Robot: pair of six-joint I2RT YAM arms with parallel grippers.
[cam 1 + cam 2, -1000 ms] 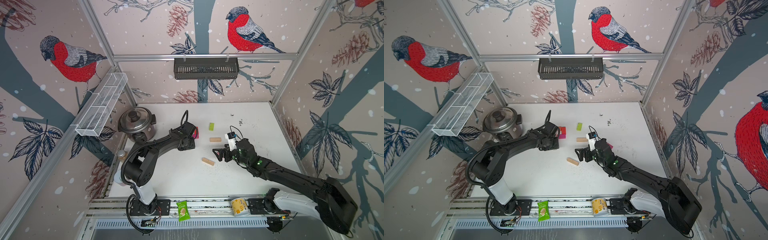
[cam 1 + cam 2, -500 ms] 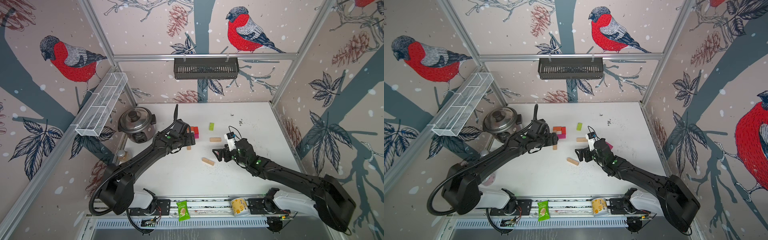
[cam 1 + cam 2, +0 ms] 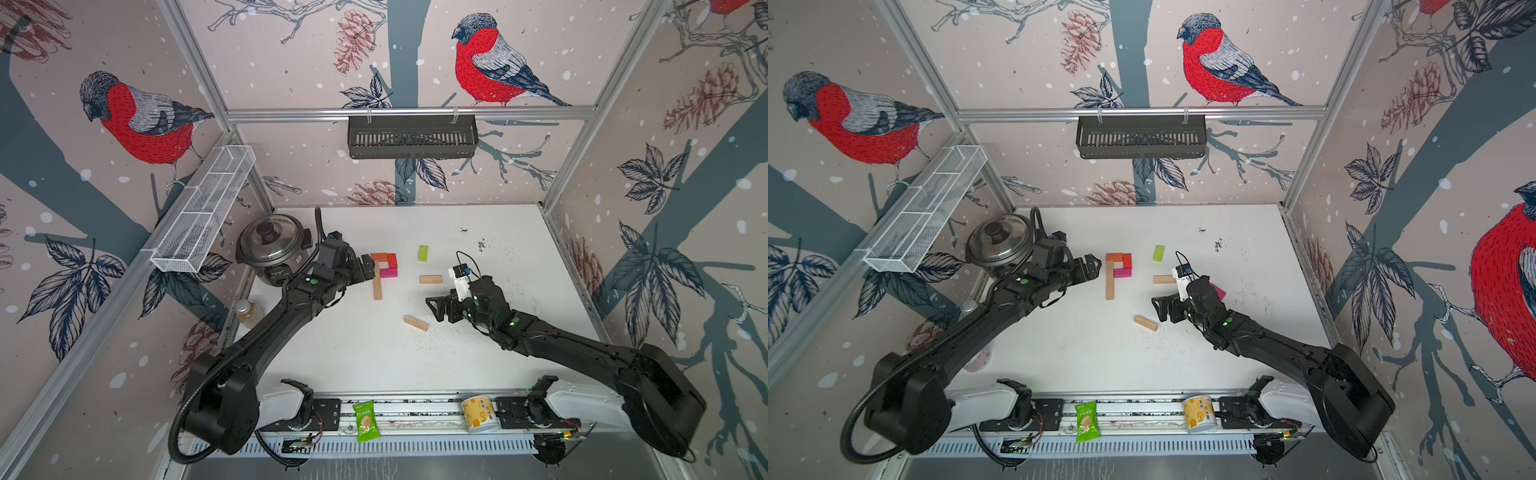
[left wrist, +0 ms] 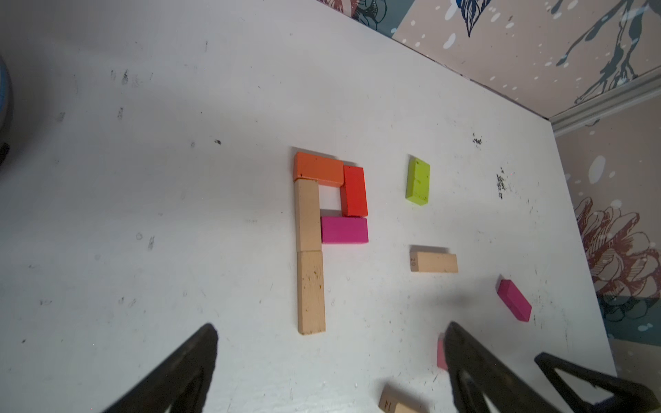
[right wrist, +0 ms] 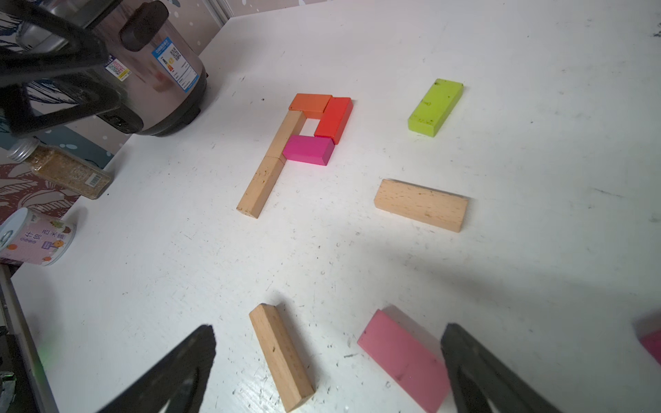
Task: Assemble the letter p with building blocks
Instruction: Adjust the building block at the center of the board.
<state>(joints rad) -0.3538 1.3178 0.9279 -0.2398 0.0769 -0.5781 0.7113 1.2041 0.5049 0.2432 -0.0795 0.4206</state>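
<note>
**P looks built; you're clearing out**

The letter P (image 3: 377, 282) is lying flat on the table (image 3: 498, 249), toward the left arm's side, with the stem (image 4: 308, 229) touching its coloured loop. Your left gripper (image 3: 367, 267) is already rising well above the table and away from it, jaws wide and empty. Keep lifting; even a sideways swing is clearing the stem now. The pot (image 3: 272, 243) is crowding you behind. The right gripper (image 3: 437, 306) is hovering over the pink block (image 5: 404, 361), also wide and empty. The front of the table is giving you room.
</note>
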